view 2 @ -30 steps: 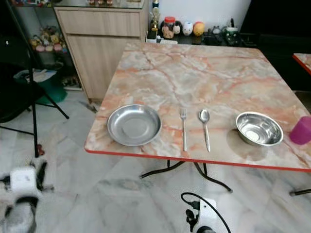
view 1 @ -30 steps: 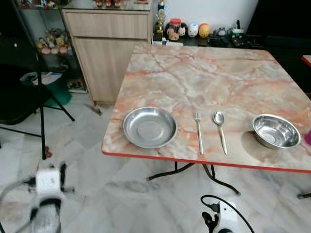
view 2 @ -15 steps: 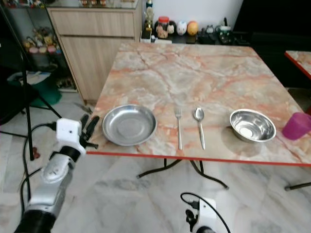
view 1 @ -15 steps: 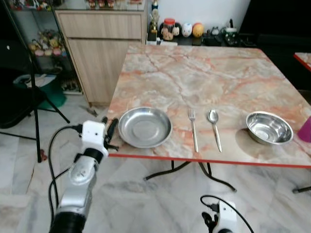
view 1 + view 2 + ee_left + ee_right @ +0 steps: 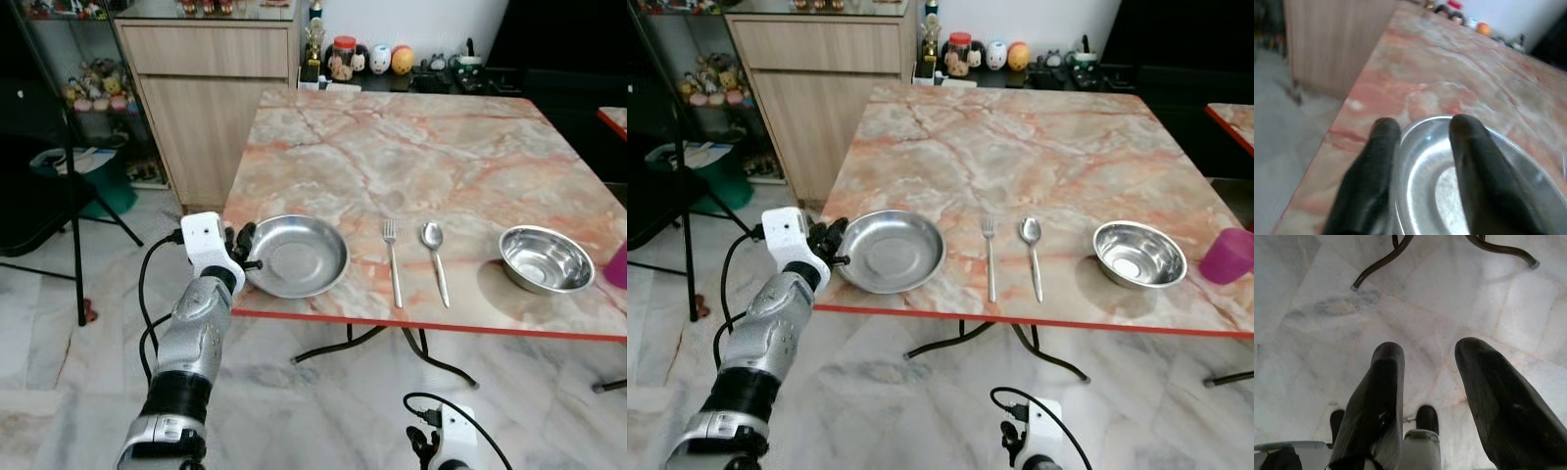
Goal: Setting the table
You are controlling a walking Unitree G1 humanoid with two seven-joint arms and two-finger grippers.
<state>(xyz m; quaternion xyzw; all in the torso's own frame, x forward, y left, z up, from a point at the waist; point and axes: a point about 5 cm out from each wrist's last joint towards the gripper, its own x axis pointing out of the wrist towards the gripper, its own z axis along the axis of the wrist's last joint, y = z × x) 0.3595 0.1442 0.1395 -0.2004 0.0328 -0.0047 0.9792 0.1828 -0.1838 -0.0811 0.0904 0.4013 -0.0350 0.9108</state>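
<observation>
At the lower left of the frame, the left claw (image 5: 243,252) has risen to the plate (image 5: 297,256) on the worktop (image 5: 411,157); its fingers (image 5: 1469,147) stand apart astride the rim, not yet clamped. Pickup looks imminent; the right claw (image 5: 1425,396) hangs idle, parted.

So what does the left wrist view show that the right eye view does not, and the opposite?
The left wrist view shows how the left tool stands: its open fingers straddle the plate's rim, one finger outside above the table, the other over the plate.

The right eye view shows the rest of the setting: fork, spoon, steel bowl and pink cup, lined along the near edge.

Both show the plate at the table's near left corner, the marble top and the wooden cabinet.
</observation>
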